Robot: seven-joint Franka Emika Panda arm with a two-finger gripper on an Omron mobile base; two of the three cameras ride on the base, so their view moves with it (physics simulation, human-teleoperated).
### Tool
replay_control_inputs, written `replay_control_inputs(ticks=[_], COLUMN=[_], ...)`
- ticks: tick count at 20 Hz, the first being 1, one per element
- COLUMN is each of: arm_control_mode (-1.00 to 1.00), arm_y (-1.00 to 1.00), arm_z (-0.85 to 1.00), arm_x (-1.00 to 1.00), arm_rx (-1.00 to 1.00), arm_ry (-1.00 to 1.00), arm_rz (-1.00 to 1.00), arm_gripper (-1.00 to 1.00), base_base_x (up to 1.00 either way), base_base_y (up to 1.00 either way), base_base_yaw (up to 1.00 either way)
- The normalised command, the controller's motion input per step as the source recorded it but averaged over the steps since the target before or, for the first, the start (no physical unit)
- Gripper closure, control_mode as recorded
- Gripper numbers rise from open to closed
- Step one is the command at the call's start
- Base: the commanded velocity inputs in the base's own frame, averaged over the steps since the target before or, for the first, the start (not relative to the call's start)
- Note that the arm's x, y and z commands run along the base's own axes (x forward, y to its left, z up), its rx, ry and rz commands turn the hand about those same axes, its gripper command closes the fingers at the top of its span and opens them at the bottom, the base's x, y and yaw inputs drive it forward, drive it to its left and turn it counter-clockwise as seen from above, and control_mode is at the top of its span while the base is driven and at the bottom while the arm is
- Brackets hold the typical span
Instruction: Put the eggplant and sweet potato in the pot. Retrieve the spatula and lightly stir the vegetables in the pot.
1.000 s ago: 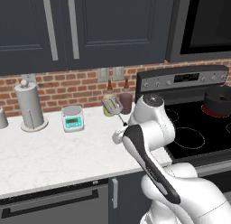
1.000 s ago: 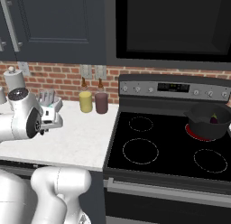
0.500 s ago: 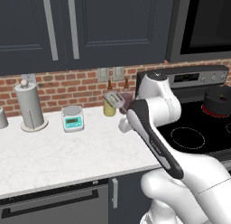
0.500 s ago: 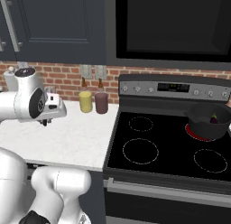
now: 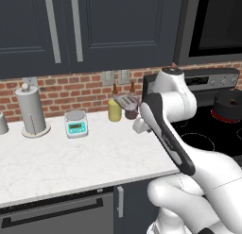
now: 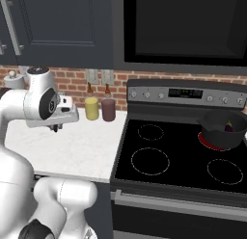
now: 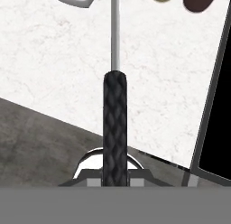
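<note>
Above the white marble counter (image 5: pixel 71 157), the end effector (image 7: pixel 114 173) is clamped on the spatula's (image 7: pixel 115 123) black textured handle, the thin shaft running away toward the kitchen scale (image 5: pixel 76 124). From the left base view, the slotted silver head rises beside the yellow jar (image 5: pixel 115 110) and the maroon jar (image 6: pixel 108 109). Well apart on the stove (image 6: pixel 178 161), the pot (image 6: pixel 223 129) sits on the glowing back right burner, with something dark purple visible inside.
</note>
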Motion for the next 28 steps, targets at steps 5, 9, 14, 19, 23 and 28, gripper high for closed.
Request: replay_control_inputs(ticks=[5,9,14,19,23,28], arm_control_mode=[-1.0,-1.0,-1.0,-1.0,1.0,1.0], arm_y=[-0.37,-0.4,-0.32,-0.01,0.0,0.0], arm_z=[0.04,0.06,0.0,0.0,0.0,0.0], arm_x=[-0.06,-0.18,-0.07,0.0,0.0,0.0], arm_rx=[0.0,0.0,0.0,0.0,0.0,0.0], arm_ry=[0.0,0.0,0.0,0.0,0.0,0.0], arm_rz=[0.0,0.0,0.0,0.0,0.0,0.0], arm_gripper=[1.0,1.0,1.0,1.0,1.0,1.0], base_base_x=[0.0,0.0,0.0,0.0,0.0,0.17], base_base_y=[0.0,0.0,0.0,0.0,0.0,-0.12], base_base_yaw=[0.0,0.0,0.0,0.0,0.0,0.0])
